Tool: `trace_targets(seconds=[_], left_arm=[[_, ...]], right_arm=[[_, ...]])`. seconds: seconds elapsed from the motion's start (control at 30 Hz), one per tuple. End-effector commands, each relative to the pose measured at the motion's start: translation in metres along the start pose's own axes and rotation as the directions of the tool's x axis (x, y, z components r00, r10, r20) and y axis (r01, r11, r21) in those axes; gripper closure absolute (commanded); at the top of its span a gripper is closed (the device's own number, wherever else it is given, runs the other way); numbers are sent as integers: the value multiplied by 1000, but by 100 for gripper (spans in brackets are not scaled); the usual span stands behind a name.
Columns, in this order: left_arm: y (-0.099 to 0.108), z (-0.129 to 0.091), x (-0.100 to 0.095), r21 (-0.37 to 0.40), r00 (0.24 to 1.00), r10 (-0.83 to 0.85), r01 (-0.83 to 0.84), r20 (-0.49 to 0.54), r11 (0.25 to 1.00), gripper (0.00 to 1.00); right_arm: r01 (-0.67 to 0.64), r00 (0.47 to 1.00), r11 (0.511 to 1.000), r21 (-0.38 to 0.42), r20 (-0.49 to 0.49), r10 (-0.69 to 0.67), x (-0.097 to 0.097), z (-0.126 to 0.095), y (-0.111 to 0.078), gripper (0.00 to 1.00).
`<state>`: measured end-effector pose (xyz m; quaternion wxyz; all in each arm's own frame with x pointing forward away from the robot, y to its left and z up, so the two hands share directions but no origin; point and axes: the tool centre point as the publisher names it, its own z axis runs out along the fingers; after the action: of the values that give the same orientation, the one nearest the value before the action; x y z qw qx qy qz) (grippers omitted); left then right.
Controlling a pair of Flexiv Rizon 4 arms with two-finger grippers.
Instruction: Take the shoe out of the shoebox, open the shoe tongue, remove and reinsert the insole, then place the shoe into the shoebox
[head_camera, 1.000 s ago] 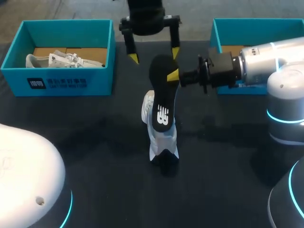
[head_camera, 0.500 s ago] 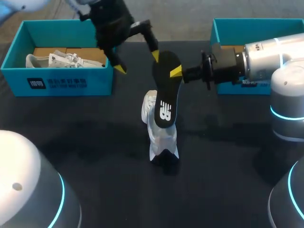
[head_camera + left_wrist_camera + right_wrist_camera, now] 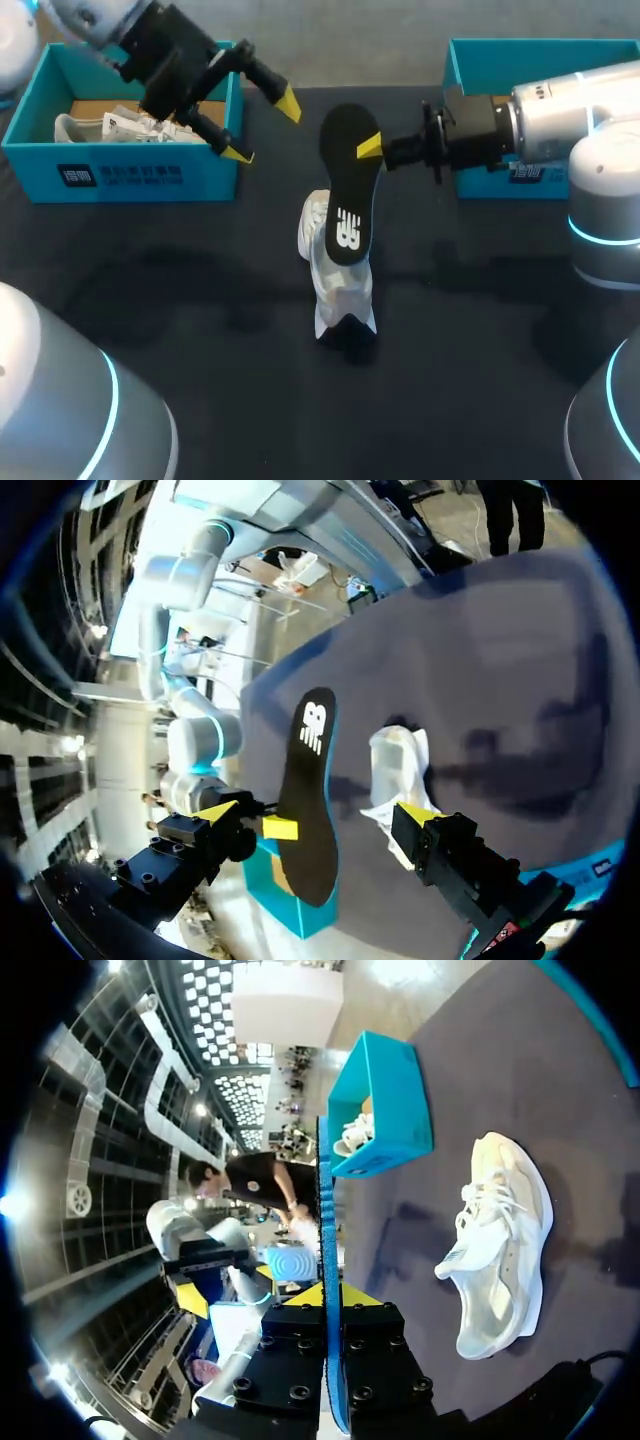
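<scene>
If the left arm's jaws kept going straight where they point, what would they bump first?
Probably the black insole, held up near the white shoe; depth is hard to judge.

— Any print on the surface's things?
— A white logo on the black insole gripped by my right end effector, and a dark label with white characters on the left shoebox front.
— Legible?
— Not to me. The right shoebox label sits half behind my right arm.
</scene>
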<state>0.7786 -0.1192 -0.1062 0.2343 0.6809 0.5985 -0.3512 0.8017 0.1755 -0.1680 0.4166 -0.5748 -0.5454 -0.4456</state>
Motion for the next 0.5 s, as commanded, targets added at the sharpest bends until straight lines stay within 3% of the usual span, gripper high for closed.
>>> trace_targets(seconds=[0.03, 0.5], left_arm=[[-3, 2, 8, 22, 954, -14, 7, 298, 1000, 0], [-2, 5, 10, 13, 952, -6, 2, 307, 1000, 0]], right_arm=[[-5, 1000, 1000, 0, 7, 5, 1, 3, -1, 100], [-45, 999, 999, 1, -23, 45, 4, 4, -4, 100]])
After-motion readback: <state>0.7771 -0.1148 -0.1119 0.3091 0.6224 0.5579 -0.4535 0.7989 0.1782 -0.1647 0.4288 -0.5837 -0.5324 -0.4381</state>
